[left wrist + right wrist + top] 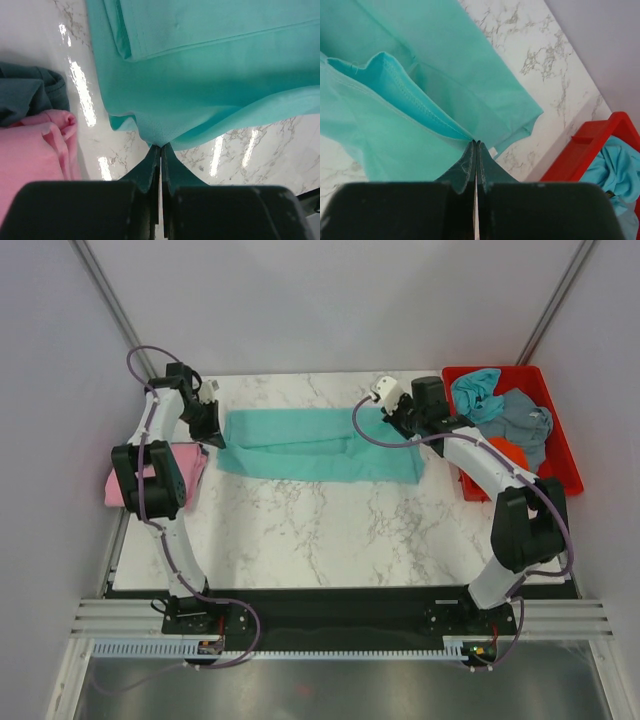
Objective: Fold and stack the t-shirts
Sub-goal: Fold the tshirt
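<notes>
A teal-green t-shirt lies stretched across the far middle of the marble table, folded lengthwise. My left gripper is shut on its left edge. My right gripper is shut on its right edge. A folded pink t-shirt lies at the table's left edge, also in the left wrist view with a dark grey-green cloth at its far edge. Light blue, grey-blue and orange t-shirts lie crumpled in the tray.
A red plastic tray stands at the right edge of the table, its corner in the right wrist view. White walls close in the far side and both sides. The table's near half is bare marble.
</notes>
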Controlling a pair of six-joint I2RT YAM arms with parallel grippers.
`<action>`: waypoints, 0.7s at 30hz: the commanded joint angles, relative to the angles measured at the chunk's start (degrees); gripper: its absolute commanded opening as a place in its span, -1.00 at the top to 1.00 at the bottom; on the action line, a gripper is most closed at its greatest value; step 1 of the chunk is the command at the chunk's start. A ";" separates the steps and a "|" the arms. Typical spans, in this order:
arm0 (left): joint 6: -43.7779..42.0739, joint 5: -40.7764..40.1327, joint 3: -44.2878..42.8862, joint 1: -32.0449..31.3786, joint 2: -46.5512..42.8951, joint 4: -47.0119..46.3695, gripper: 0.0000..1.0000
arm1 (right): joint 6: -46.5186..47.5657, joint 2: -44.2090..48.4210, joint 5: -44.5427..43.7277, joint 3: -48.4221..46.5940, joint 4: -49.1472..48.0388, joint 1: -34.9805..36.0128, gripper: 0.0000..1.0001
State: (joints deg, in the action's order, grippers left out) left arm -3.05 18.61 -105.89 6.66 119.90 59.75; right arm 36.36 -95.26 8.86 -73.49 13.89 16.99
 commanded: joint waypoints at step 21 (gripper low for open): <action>-0.47 -8.23 -16.98 -3.23 11.32 -4.28 0.96 | -0.67 -24.78 -4.82 -26.16 -6.77 -1.44 1.00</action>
State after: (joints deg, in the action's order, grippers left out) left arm -3.03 13.21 -119.09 4.58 130.28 57.69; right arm 36.21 -118.24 5.41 -94.89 9.54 15.86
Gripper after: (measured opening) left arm 0.027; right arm 0.009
